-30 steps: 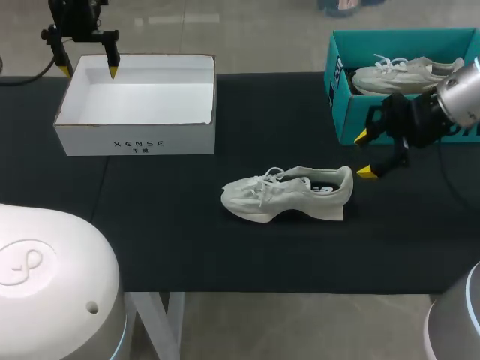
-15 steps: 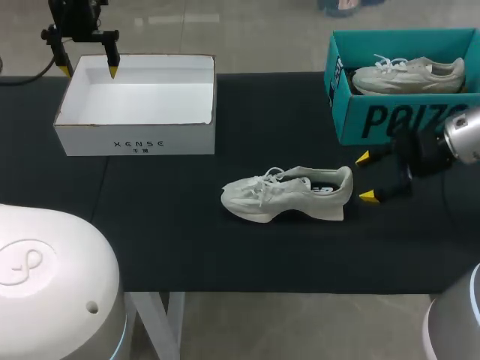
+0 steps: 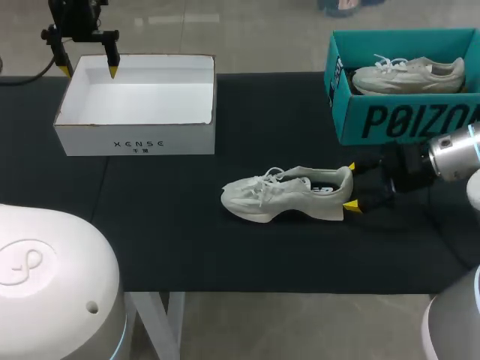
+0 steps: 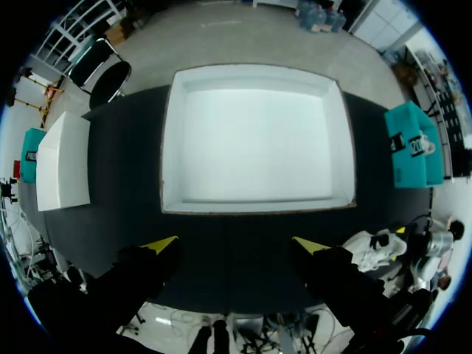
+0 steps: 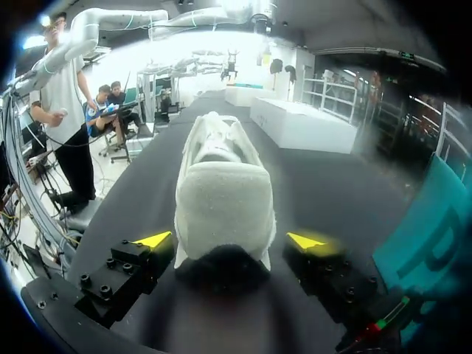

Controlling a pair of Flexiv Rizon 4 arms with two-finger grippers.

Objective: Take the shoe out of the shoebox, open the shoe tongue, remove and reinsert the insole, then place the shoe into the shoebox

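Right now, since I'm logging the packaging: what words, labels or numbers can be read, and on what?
White box, front wall: a line of small dark letters, smaller marks beneath; brand print, not read off.
Teal box, side wall: large dark letters, cut off at the view's edge; brand print, not read off.
Shoe on the table, inside heel: dark marks, too small to read.

Your table [image 3: 187, 247] is covered edge to edge in a black cloth [image 3: 150, 217]. Under its near edge you see a white leg [image 3: 176, 322] on a pale grey floor [image 3: 300, 330].
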